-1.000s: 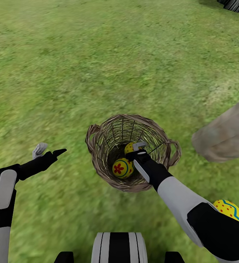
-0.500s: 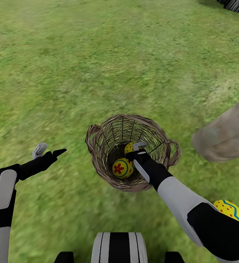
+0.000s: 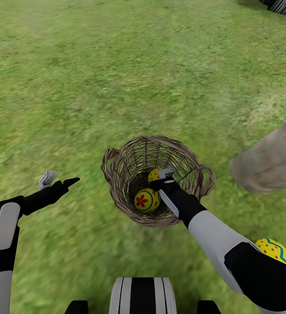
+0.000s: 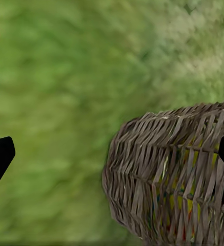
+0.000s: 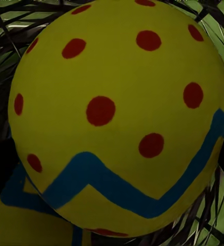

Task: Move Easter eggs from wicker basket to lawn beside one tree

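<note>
Head view: the wicker basket point(image 3: 156, 181) stands on the lawn point(image 3: 116, 78), in front of the robot and a little to the right. Inside it lie 2 Easter eggs. The flower egg point(image 3: 145, 200) rests at the bottom on the near side, and the dotted egg point(image 3: 154, 175) is just behind it, partly covered by the right gripper point(image 3: 163, 178). The right arm reaches down over the near rim into the basket, and the gripper is at the dotted egg. Whether its fingers are closed on the egg or only near it, I cannot tell.

In the right wrist view the dotted egg point(image 5: 117, 113) is very close to the camera, yellow with red dots and a blue zigzag band, and a second egg point(image 5: 19, 220) touches it.

The third egg point(image 3: 273, 250) lies on the grass at the near right, partly behind the right forearm. The grey-brown trunk of the tree point(image 3: 269, 161) is to the right of the basket, apart from it.

The left gripper point(image 3: 57, 179) hangs over the grass left of the basket, with its 2 fingers spread wide and holding nothing. The left wrist view shows the woven side of the basket point(image 4: 173, 179).
</note>
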`<state>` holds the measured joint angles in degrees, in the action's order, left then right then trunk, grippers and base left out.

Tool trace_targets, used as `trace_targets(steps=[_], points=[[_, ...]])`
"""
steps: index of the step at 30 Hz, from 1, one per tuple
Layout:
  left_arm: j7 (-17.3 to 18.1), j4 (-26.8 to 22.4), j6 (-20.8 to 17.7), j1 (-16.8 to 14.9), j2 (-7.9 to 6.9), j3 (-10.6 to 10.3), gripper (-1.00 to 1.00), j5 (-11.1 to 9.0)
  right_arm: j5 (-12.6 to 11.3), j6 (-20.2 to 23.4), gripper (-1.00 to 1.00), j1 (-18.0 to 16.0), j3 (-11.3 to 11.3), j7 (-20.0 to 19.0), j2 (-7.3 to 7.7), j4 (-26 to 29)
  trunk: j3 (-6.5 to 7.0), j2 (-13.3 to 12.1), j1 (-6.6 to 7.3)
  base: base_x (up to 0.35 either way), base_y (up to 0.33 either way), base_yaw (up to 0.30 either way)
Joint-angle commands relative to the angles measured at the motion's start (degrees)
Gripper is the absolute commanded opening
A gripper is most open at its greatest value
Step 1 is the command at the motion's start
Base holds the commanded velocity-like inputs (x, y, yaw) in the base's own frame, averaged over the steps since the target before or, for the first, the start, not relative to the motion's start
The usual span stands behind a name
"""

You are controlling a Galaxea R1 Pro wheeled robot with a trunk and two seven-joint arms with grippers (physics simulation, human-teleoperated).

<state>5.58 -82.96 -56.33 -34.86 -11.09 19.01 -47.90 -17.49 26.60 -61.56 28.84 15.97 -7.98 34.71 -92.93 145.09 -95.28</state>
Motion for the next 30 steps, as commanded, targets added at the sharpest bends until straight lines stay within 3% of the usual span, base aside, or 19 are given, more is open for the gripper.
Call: trace_targets(steps=[1,18,30], points=[[0.6,0.0,-0.3,0.0,0.01,0.1,1.0,0.5,-0.3,0.2,-1.0,-0.1,0.3,0.5,0.04,0.1,0.19,0.0,0.03,0.0,0.0,0.0],[1.2,0.0,-0.3,0.0,0.01,-0.3,1.0,0.5,-0.3,0.2,-1.0,-0.1,0.3,0.5,0.04,0.1,0.19,0.0,0.03,-0.048,0.0,0.0],[1.4,0.0,-0.3,0.0,0.03,-0.3,1.0,0.5,-0.3,0.2,-1.0,-0.1,0.3,0.5,0.07,0.1,1.08,-0.1,0.14,0.0,0.0,0.0]])
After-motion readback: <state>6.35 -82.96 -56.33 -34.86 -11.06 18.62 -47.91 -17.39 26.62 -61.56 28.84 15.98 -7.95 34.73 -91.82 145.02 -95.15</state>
